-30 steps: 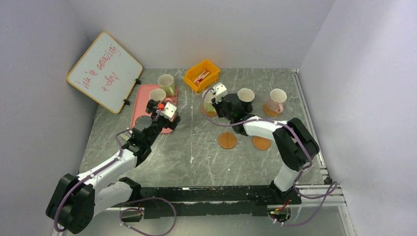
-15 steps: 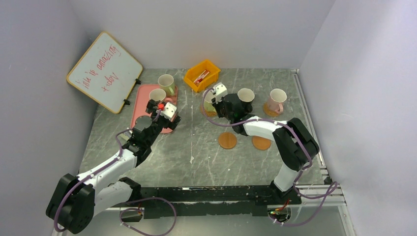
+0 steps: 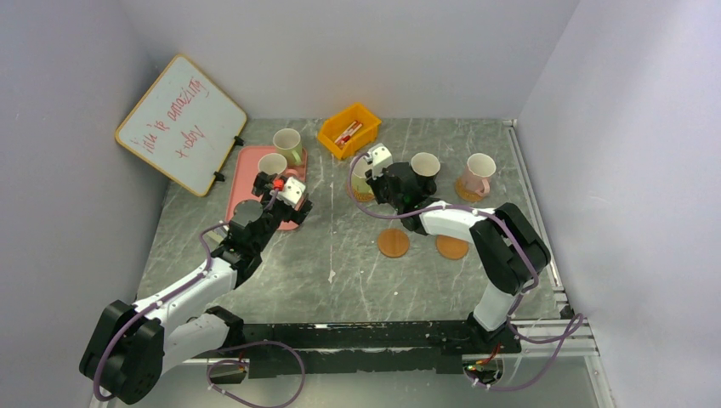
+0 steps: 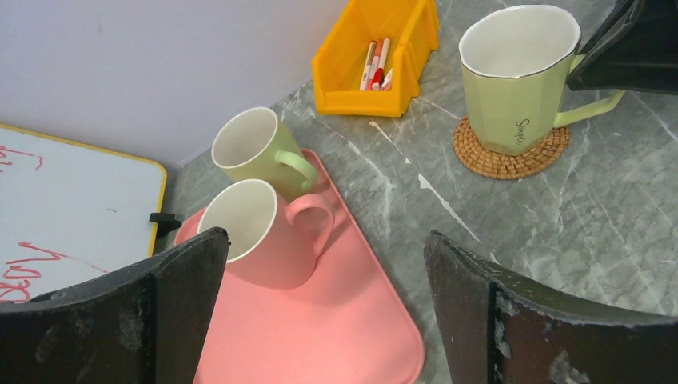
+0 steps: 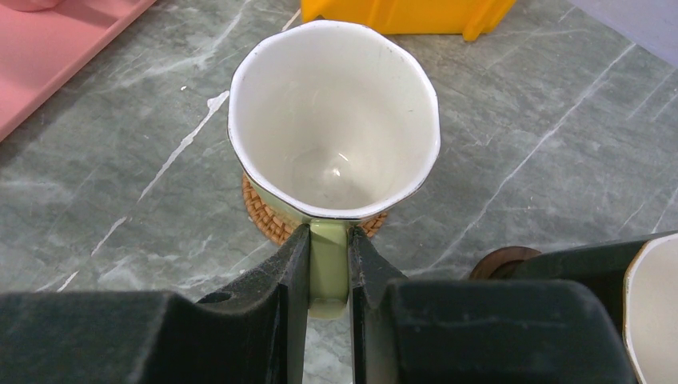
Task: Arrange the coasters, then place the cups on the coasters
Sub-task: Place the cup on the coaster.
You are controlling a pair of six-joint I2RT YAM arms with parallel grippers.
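A pale green cup (image 5: 334, 120) stands on the woven coaster (image 5: 260, 210), and my right gripper (image 5: 329, 240) is shut on its handle. The same green cup (image 3: 362, 180) sits mid-table in the top view. Beside it a black cup (image 3: 424, 170) rests on a dark brown coaster (image 5: 500, 260), and a pink cup (image 3: 479, 172) stands on an orange coaster (image 3: 466, 191). Two bare orange coasters (image 3: 393, 243) (image 3: 451, 247) lie nearer me. My left gripper (image 4: 324, 240) hangs open over the pink tray (image 4: 336, 320), just short of a pink cup (image 4: 256, 240) and a green cup (image 4: 256, 148).
A yellow bin (image 3: 349, 129) holding markers stands at the back centre. A whiteboard (image 3: 180, 123) leans against the left wall behind the tray. A metal rail runs along the table's right edge.
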